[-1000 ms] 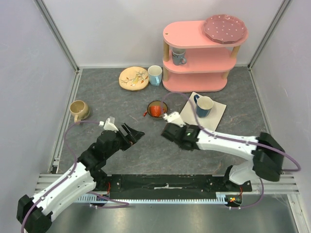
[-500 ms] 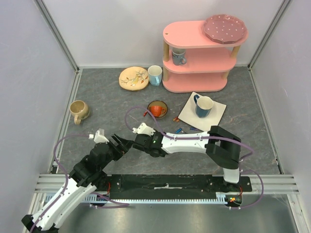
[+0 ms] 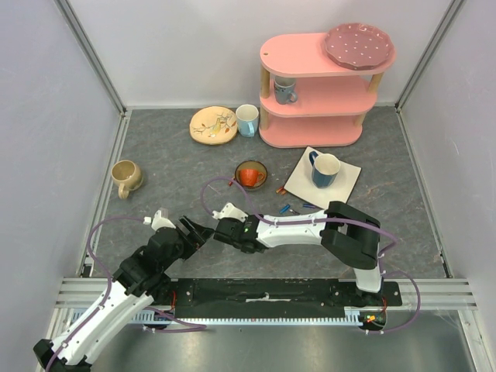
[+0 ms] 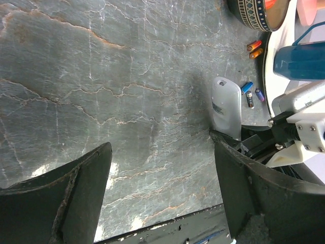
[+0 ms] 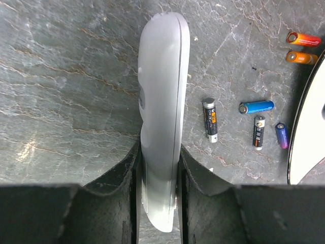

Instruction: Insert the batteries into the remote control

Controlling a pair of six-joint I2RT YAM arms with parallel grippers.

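Since a second ago the right arm has swung from beside the white square napkin [image 3: 347, 180] to the near middle of the grey stone-patterned table [image 3: 155, 147]. The left arm has drawn back toward its base.

Nearest, the left gripper [image 4: 160, 168] hangs just above the table with its dark fingers spread wide and nothing between them. Its arm reaches up and right from the near-left corner. Just to its right, the right gripper [image 5: 158, 152] is clamped on the slim white plastic remote control [image 5: 161, 76], whose rounded end points away from the fingers. Whether the remote touches the table cannot be told. The right arm is folded sharply, forearm stretched left from an elbow above its base.

"intel" can be read on the white camera housing [image 4: 310, 104] at that wrist. A small printed label on the remote is too fine to read, as is the print on the batteries [image 5: 210, 119].

These lie loose on the table right of the remote: two black, two blue, and two orange farther off beside a patterned dark bowl [image 3: 250, 175].
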